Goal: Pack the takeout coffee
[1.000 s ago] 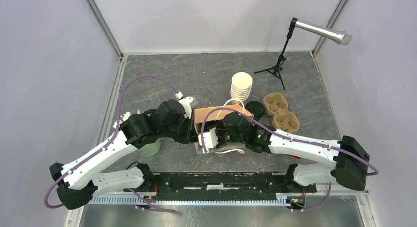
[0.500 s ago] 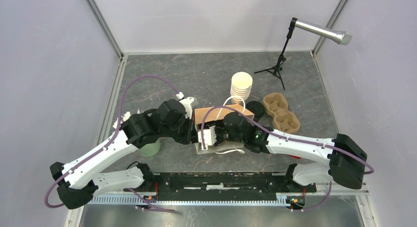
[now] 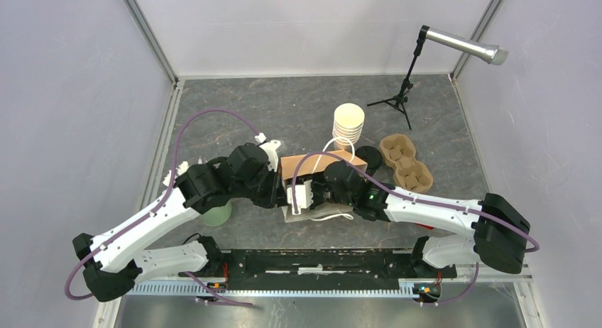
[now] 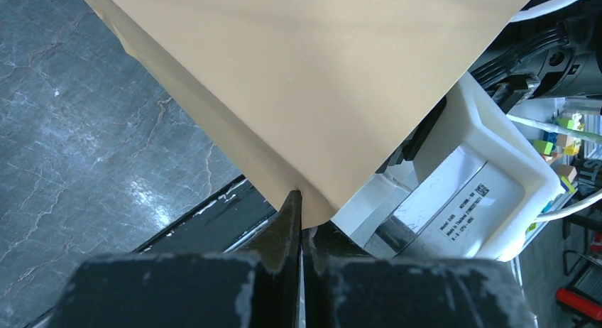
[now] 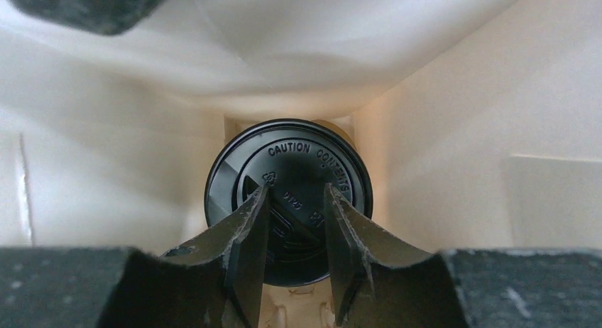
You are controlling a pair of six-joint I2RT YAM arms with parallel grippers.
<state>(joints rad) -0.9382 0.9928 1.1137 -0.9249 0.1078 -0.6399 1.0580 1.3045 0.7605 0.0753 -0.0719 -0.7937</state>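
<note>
A brown paper bag (image 3: 316, 162) stands upright at mid-table, and it fills the top of the left wrist view (image 4: 305, 72). My left gripper (image 4: 297, 200) is shut on its top rim. My right gripper (image 5: 294, 193) reaches inside the pale bag interior. Its fingers stand apart in front of the black lid (image 5: 298, 165) of a takeout coffee deep in the bag. The tips overlap the lid's face, not its rim. The cup body is mostly hidden behind the lid. In the top view the right fingers are hidden in the bag mouth.
A stack of lidless cream cups (image 3: 348, 124) stands behind the bag, with black lids (image 3: 369, 157) and a brown pulp cup carrier (image 3: 406, 161) to its right. A microphone stand (image 3: 401, 94) is at the back right. A pale green object (image 3: 215, 214) sits under my left arm.
The right wrist has shifted slightly toward the back. The left arm and the bag have hardly moved.
</note>
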